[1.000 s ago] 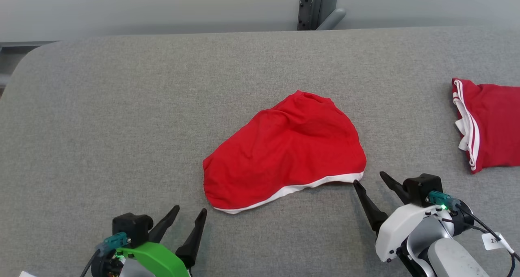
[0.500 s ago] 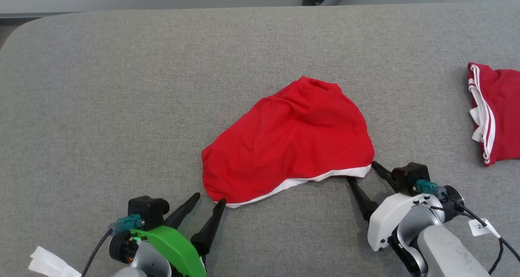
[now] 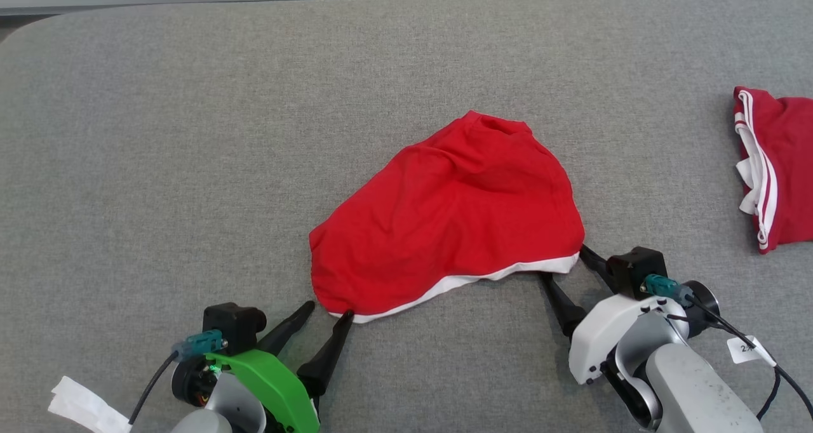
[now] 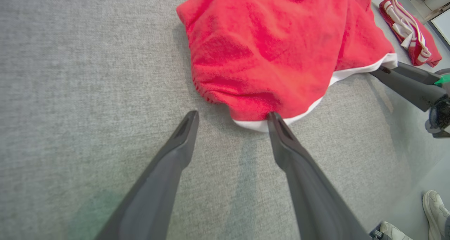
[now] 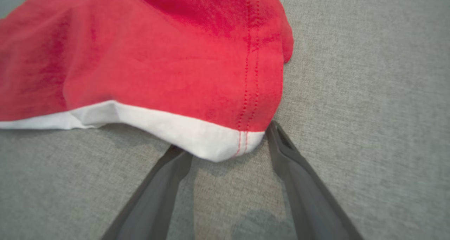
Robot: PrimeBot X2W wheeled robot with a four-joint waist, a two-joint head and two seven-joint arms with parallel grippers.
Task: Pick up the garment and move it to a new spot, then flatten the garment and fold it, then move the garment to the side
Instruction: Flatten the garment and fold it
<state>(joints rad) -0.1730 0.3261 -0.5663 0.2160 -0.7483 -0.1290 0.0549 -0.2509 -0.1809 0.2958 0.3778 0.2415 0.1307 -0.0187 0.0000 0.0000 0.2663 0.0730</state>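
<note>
A grey fabric-covered table (image 3: 190, 134) stretches out under me, and the red garment (image 3: 451, 217) lies in a rumpled heap near its middle, its white hem (image 3: 457, 284) turned toward me. My left gripper (image 3: 328, 310) sits low at the heap's near left corner with its two fingers spread wide. In the left wrist view that gripper (image 4: 233, 115) has one fingertip (image 4: 274, 118) touching the hem where red meets white, while the other fingertip (image 4: 191, 117) is over bare table just beside the cloth (image 4: 281, 50); nothing is pinched between them. My right gripper (image 3: 564, 263) is at the opposite end of the hem, also fully spread. In the right wrist view the corner of the white hem (image 5: 197, 138) lies in the gap of that gripper (image 5: 223, 138): the tip of one finger (image 5: 165, 176) disappears beneath the hem's edge, and the other finger (image 5: 281, 141) touches the cloth (image 5: 158, 57) right by the double-stitched side seam. The fingers straddle the corner without closing on it, so I hold nothing. Well apart, at the table's right edge, lies a second red garment (image 3: 778, 166) with white stripes, which my left wrist view (image 4: 407, 39) shows beyond my right fingers (image 4: 407, 87).
</note>
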